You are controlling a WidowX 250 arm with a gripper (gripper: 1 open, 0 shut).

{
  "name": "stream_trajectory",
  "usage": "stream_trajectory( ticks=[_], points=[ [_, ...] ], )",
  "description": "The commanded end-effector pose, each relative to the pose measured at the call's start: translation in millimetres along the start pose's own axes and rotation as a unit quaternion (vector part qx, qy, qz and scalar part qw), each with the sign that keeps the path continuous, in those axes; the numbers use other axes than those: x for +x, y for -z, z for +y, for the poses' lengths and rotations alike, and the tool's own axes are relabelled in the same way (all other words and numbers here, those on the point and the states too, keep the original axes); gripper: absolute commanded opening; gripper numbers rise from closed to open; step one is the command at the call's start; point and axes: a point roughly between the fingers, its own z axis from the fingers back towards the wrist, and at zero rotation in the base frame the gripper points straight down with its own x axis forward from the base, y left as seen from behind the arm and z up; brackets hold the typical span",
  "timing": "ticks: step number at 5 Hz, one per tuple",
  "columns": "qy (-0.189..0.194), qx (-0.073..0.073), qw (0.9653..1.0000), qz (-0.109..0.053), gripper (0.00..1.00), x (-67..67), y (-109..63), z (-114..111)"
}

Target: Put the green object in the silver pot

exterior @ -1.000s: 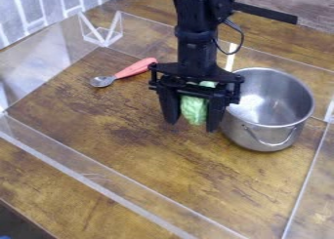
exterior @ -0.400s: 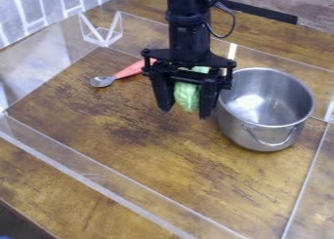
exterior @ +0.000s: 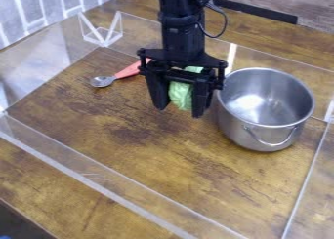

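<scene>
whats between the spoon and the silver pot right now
In the camera view, the end effector hangs between the spoon and the silver pot, gripping the green object above the wooden tabletop.

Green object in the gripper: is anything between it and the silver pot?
Nothing visible. The gripper holds the green object above the table, just left of the silver pot. The pot looks empty, and the spoon lies on the other side.
</scene>
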Motion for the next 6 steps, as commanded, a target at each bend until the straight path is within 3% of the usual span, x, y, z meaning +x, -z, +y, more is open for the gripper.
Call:
stream_trajectory(
  ticks=[1,3,5,6],
  points=[
    [-0.016,-0.003,0.9994,-0.029,0.00,16.4,-11.4,8],
    [-0.050,0.002,0.9983,-0.030,0.00,11.4,3.1,21],
    [-0.060,0.017,0.9965,-0.056,0.00,18.6,-53.7,13],
    [-0.035,0.012,0.9967,-0.073,0.00,30.8,-73.4,-5]
  ],
)
